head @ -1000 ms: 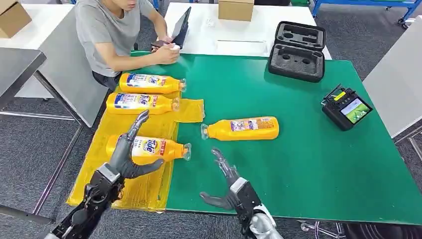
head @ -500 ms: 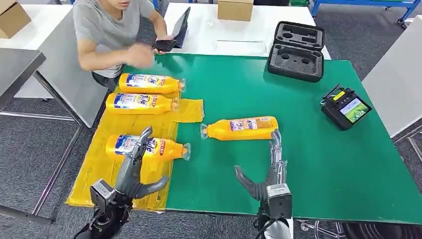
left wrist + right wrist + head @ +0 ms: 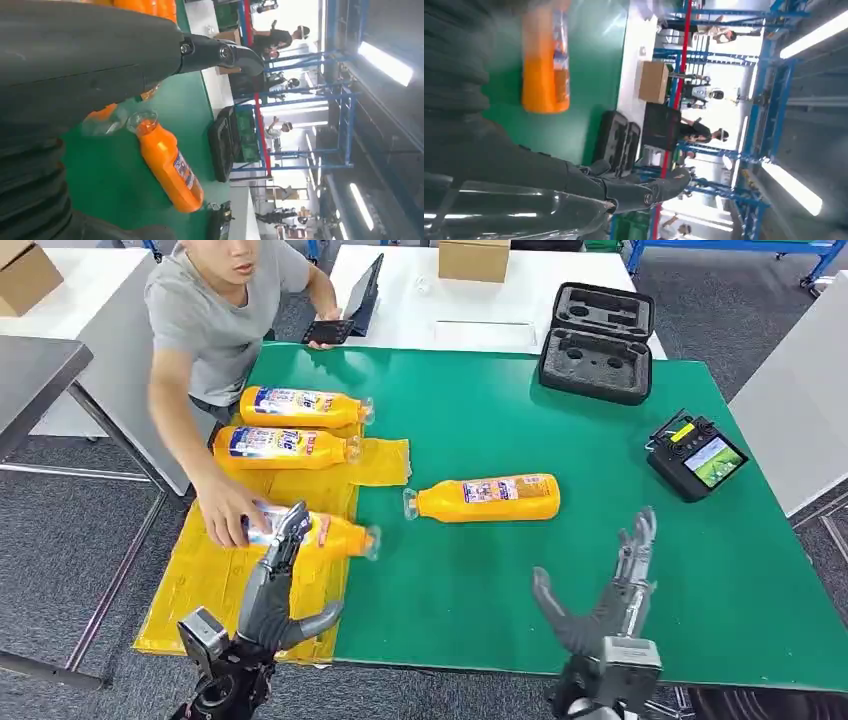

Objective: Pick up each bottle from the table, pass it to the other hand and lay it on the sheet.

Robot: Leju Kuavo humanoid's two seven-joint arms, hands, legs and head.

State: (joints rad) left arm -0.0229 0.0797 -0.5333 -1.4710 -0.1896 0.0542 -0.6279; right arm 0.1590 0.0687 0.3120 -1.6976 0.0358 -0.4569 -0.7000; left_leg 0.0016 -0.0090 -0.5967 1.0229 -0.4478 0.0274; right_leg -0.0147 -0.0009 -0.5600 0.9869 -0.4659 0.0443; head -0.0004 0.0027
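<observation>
One orange bottle (image 3: 487, 497) lies on its side on the green table (image 3: 520, 420), cap to the left; it also shows in the left wrist view (image 3: 170, 167) and the right wrist view (image 3: 545, 60). Three more orange bottles lie on the yellow sheet (image 3: 230, 570): two at the far end (image 3: 300, 407) (image 3: 283, 447) and a near one (image 3: 325, 535), which a person's hand (image 3: 228, 512) holds. My left hand (image 3: 275, 585) hovers open over the sheet's near part. Near the table's front edge my right hand (image 3: 605, 590) is raised, open, right of the lone bottle.
A person in a grey shirt (image 3: 210, 320) leans in at the table's far left corner. A black foam case (image 3: 598, 340) sits at the back, a controller with a screen (image 3: 695, 455) at the right edge, a tablet (image 3: 362, 295) and a cardboard box (image 3: 473, 258) on the white table beyond.
My right hand has swung from the front middle to the right and risen. My left hand drew back from the near bottle. The person reached down and took hold of that bottle.
</observation>
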